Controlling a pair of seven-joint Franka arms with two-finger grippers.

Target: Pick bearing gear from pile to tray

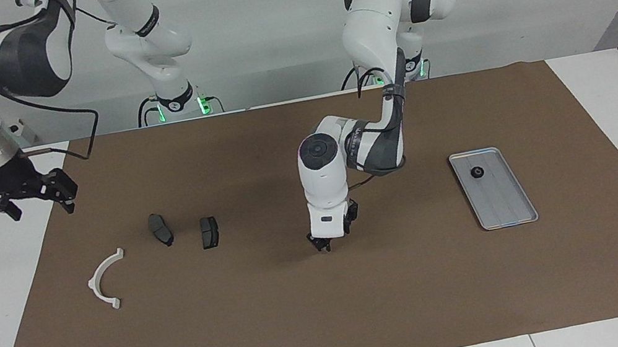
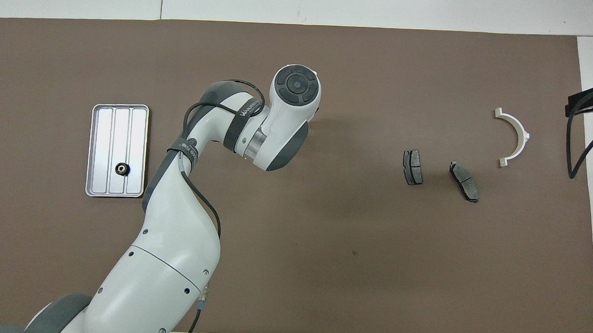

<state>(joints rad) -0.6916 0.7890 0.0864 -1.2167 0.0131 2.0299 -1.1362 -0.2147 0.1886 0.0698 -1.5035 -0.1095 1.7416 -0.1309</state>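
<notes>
Reaching low to the brown mat (image 1: 309, 324) mid-table, left gripper (image 1: 320, 245): finger spread unreadable. Right gripper (image 1: 24, 196) waits raised, jaws wide, empty. Tray (image 1: 510, 215) holds one bearing gear (image 1: 477, 172).

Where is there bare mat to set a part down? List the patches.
Widest: the mat strip farthest from the robots, bare end to end. Also between tray and left gripper, and between that gripper and the brake pads. Crowded: brake pads and white bracket at the right arm's end, where the right gripper hangs.
</notes>
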